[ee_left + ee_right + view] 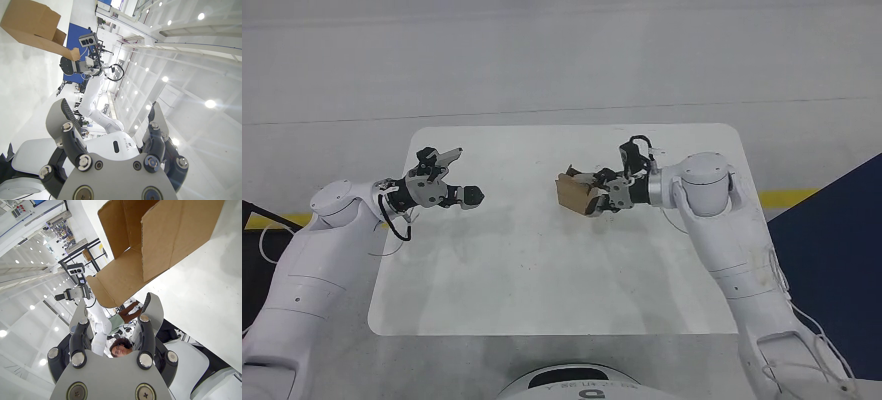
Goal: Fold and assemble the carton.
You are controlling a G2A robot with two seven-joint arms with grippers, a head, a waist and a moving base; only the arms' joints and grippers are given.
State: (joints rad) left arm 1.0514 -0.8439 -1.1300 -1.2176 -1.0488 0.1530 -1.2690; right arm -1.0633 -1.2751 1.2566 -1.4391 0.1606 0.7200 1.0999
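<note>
Logging one instant of the carton assembly. The carton (pixel 570 190) stood upright on the white table (pixel 542 290), a little toward the right arm's half, with its open end facing up. The body was squared into a tube and the end flaps stood unfolded. I judged the task to be early, with the end not yet closed.

Right gripper: jaws spread wide, nothing clamped. One long end flap (pixel 103 291) reached out of the carton into the gap between the fingertips. Whether either pad touched it could not be told from the wrist view. Judgement: the gripper was lined up on that flap because it was the free edge nearest the arm. A pinch or push there would turn the flap about its crease while the table bore the carton's weight.

Left gripper (pixel 109 103): jaws also wide apart, empty. It hung over the table well apart from the carton, on the side opposite the right gripper, facing roughly its way. Judgement: it was placed there to brace the far side, since a light box on a smooth top would likely slide under a one-sided push.

Risk noted: the flap could buckle off its crease if caught near the corner.
</note>
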